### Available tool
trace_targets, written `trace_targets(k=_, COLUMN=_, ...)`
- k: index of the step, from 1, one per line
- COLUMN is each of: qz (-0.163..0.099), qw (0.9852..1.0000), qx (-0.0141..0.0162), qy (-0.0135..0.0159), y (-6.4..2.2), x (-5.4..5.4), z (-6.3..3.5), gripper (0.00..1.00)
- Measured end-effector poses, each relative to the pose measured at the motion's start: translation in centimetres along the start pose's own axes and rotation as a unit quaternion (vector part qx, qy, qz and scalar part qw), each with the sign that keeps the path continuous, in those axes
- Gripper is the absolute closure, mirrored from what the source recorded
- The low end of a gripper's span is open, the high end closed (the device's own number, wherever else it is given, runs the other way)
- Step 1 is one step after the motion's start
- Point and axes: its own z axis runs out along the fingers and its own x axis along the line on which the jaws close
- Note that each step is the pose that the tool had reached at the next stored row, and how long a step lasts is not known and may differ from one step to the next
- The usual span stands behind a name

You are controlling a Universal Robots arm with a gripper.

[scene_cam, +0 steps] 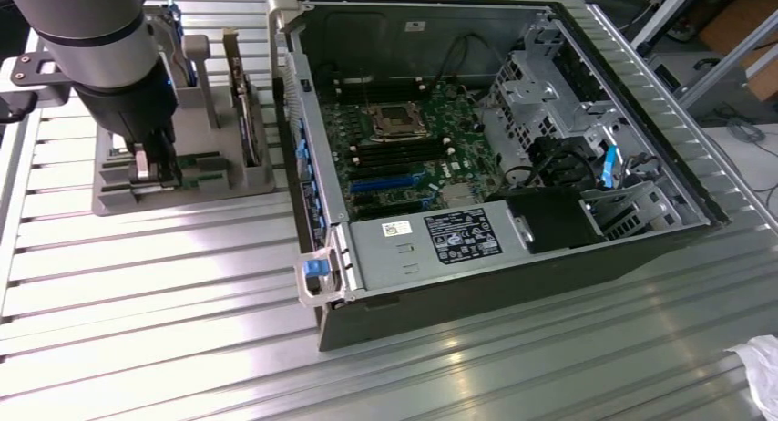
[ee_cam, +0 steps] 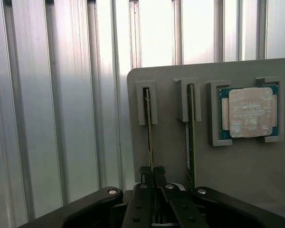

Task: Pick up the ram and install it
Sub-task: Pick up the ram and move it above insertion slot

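The pincer [ee_cam: 152, 170] is pinched nearly shut on the ram [ee_cam: 148, 123], which stands on edge in the grey holder [ee_cam: 247, 171]; a straight, untilted lift along its slots should avoid binding.

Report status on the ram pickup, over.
Gripper shut on long thin green ram stick. Stick seated in grey slotted holder. Second green stick alongside, apart.

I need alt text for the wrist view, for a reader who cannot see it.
The pincer is closed on the edge of the ram, which stands in a slot of a grey holder. A second stick and a square processor sit in the same holder.
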Motion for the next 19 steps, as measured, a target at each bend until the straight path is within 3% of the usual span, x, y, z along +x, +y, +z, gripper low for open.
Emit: trace_targets(k=19, qz=0.000, qw=1.0000, qx=0.0000, qy=0.0000, y=-0.04, x=0.0, z=-1.24, gripper=0.87)
